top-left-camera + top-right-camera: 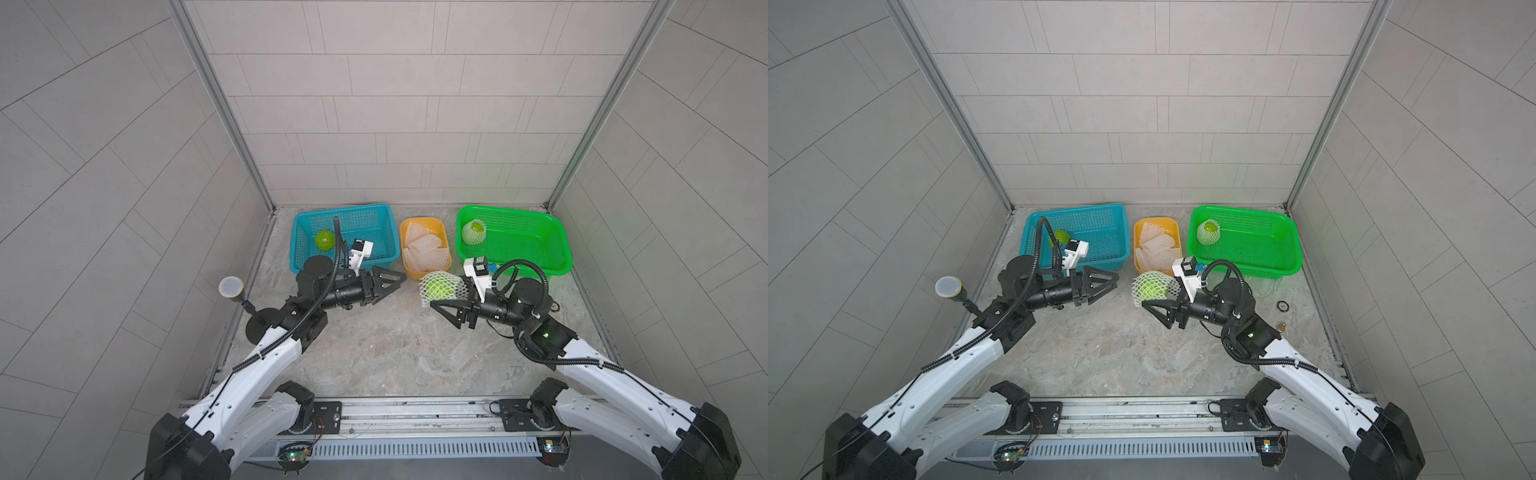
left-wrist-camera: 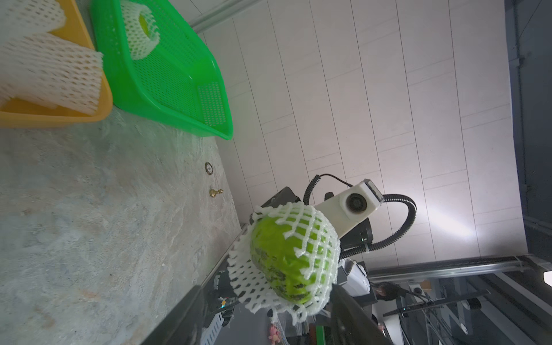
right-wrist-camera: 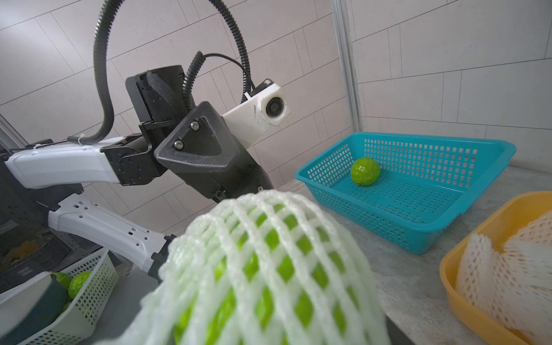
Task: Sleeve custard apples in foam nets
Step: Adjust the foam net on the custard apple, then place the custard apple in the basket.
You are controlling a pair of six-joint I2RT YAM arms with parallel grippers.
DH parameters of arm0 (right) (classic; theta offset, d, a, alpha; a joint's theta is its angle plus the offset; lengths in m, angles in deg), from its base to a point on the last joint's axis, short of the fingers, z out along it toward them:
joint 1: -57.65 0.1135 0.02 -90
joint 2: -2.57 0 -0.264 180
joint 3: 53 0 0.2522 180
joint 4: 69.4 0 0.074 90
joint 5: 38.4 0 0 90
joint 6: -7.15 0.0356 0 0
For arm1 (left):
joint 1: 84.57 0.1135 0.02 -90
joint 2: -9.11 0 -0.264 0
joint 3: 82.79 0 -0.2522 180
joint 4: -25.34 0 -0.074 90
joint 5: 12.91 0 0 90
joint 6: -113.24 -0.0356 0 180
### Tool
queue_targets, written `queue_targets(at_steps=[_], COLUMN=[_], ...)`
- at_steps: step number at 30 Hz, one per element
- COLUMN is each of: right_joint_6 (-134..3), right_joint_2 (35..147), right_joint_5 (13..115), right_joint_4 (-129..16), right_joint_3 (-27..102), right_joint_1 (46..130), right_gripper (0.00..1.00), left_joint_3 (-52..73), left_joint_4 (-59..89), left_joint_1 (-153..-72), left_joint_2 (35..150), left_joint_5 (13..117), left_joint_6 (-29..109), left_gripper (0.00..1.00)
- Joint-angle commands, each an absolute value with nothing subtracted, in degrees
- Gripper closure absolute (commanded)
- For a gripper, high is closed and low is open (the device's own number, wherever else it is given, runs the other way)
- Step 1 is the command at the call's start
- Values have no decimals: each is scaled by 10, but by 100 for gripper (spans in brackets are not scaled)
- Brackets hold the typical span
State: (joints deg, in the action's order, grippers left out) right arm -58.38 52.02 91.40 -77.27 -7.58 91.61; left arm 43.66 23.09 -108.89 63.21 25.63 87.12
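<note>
Three custard apples on screen; we go left to right. Far left, a round mesh-faced disc [image 1: 231, 286] on a black stand, at the table [image 1: 374, 353] edge. Then the teal basket [image 1: 345, 208] at back left, with the bare custard apple [image 1: 324, 240] lying alone in its left half. In front of that basket hovers the left gripper [image 1: 398, 284], pointing right toward the centre. In the left wrist view we see its jaws spread wide and empty, apart from everything.

Centre back: the yellow tray [image 1: 420, 221] between the two baskets, holding the loose foam nets [image 1: 426, 249], flattened and piled. Just in front of the tray's near edge is the held custard apple [image 1: 436, 286], lifted off the table, with a stretched net [image 2: 243, 279] over most of it. The left wrist view shows one face of the fruit uncovered, net end flaring around it. We read the right gripper [image 1: 444, 296] as pinching this fruit from the right: one finger [image 1: 446, 313] runs along its near side in both top views, the other is mostly hidden behind it.

Back right: the green basket [image 1: 557, 232], with the sleeved custard apple [image 1: 473, 231] at its left end, net mouth facing up. Far right on the table, near each other: a small ring [image 1: 1283, 306] and a brass piece [image 1: 1282, 327].
</note>
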Motion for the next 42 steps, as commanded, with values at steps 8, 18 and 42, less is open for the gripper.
queue_targets(at_steps=[8, 18, 42], right_joint_6=[-613, -602, -445], right_joint_2=[505, 540, 916], right_joint_5=[883, 825, 801], right_joint_4=[-702, -654, -785], right_joint_3=[-45, -2, 149], right_joint_1=[890, 798, 498], right_gripper=[20, 20, 21], left_joint_3=[463, 465, 490], left_joint_4=[211, 191, 219], left_joint_1=[-1065, -1066, -1066], left_joint_2=[606, 625, 635], left_joint_5=[278, 294, 293], left_joint_6=[843, 814, 832], left_gripper=[21, 17, 16])
